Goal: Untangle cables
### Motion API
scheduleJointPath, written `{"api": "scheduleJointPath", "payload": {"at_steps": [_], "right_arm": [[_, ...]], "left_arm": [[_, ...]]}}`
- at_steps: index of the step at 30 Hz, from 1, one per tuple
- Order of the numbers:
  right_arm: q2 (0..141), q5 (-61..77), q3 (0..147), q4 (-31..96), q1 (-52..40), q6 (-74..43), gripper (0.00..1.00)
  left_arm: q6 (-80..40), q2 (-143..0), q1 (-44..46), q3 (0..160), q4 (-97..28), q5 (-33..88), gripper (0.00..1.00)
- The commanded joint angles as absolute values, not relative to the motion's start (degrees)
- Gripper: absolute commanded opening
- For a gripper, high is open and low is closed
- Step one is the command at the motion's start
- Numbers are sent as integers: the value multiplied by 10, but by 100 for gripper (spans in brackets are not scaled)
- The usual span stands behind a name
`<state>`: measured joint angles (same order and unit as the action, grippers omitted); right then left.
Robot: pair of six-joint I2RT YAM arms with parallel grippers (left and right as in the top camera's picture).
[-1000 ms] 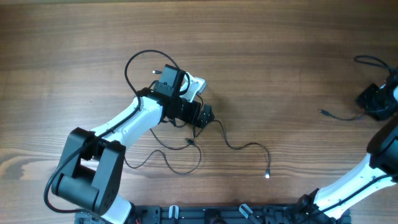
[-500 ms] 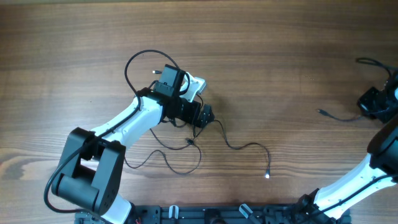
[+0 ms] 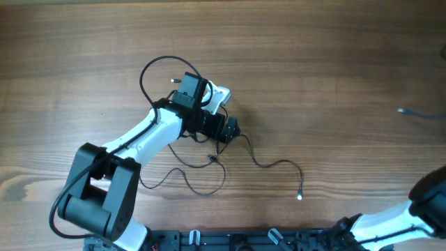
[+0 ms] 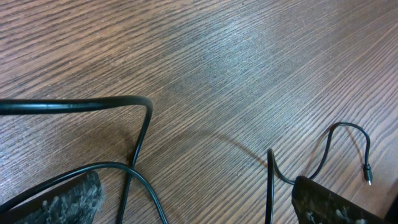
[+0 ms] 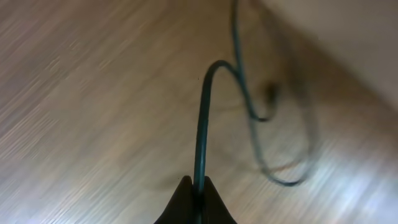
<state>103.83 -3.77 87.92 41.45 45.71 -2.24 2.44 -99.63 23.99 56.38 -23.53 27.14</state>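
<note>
the right gripper (image 5: 194, 198) is clamped on one thin cable (image 5: 200, 124), near the table's right edge. the left gripper (image 4: 193, 200) stands open over the loose cables (image 3: 212, 160) mid-table. we draw the held strand away quickly and upward, so that no loop tightens.

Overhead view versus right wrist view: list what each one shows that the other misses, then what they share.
Only the overhead shows the left arm and left end effector by a loose cable squiggling to a bright plug end. Only the right wrist view shows the right end effector shut on a dark green cable, motion-blurred; overhead, that end effector is out of frame. Both show the wooden table; the cable tip at the overhead's right edge may belong to the held cable, but I cannot tell.
</note>
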Motion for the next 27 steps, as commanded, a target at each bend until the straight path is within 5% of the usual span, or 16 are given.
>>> {"api": "scheduleJointPath", "payload": {"at_steps": [1,14,20,22,23,24,27], "right_arm": [[1024,-146,888,385,490,-46,7],[1083,-131,885,295,563,-73,5],[1132,-128,885,313,586,-140,16],[1153,-106,885,324,588,-141,55],[1159,-88,885,329,588,-140,86],[1160,-70,885,333,588,-139,100],[1157,29,885,339,583,-133,100]], "left_arm": [[21,-987,243,571,-234,283,100],[20,-987,243,571,-233,283,100],[18,-987,243,571,-234,283,100],[6,-987,243,571,-233,283,100],[6,-987,243,571,-233,283,100],[6,-987,243,571,-233,283,100],[6,-987,243,571,-233,283,100]]}}
